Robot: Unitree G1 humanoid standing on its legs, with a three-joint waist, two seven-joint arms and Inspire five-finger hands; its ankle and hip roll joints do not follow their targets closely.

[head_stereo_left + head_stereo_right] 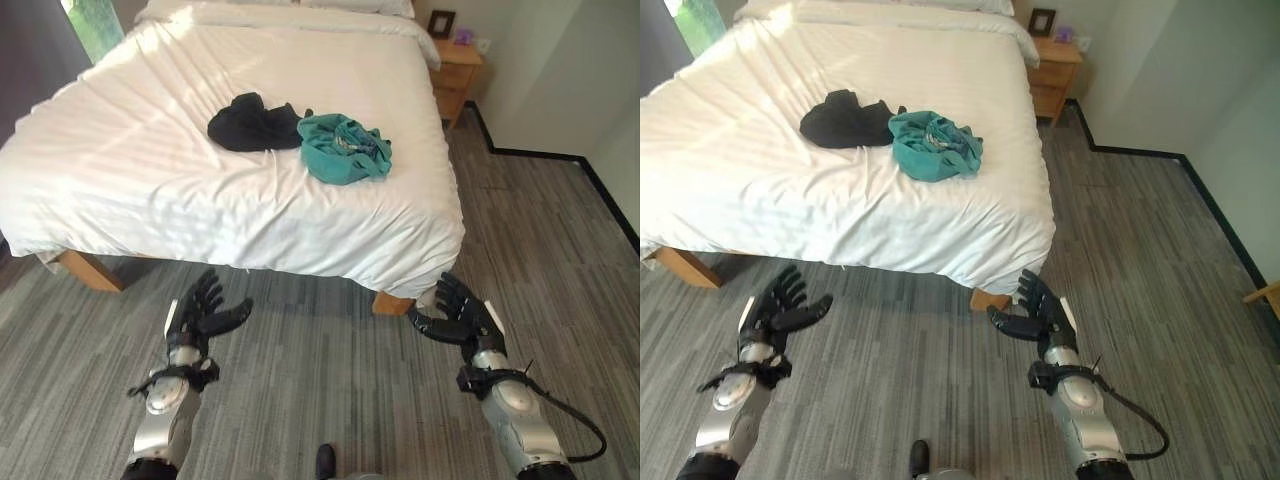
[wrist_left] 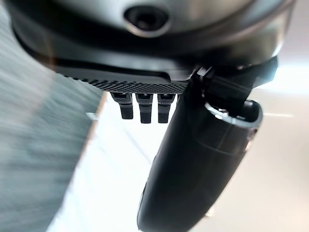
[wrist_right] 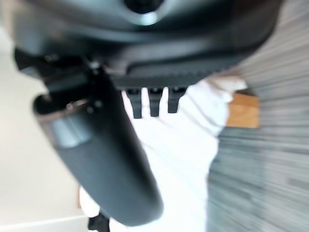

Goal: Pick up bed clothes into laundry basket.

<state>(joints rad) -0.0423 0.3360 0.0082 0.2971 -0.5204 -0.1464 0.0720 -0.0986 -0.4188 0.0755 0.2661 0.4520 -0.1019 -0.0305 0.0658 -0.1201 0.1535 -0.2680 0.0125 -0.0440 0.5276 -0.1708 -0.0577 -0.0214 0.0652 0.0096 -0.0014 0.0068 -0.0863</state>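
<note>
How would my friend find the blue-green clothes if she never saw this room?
Look at the big bed with the white sheet. Two crumpled bundles of clothes lie touching on it, toward the side nearer the wooden nightstand. Yours is the teal bundle, on the nightstand side of the black bundle.

My view: home bedroom — white-sheeted bed [image 1: 230, 150], wooden nightstand [image 1: 455, 75], picture frame [image 1: 441, 23], grey plank floor [image 1: 330, 400].
</note>
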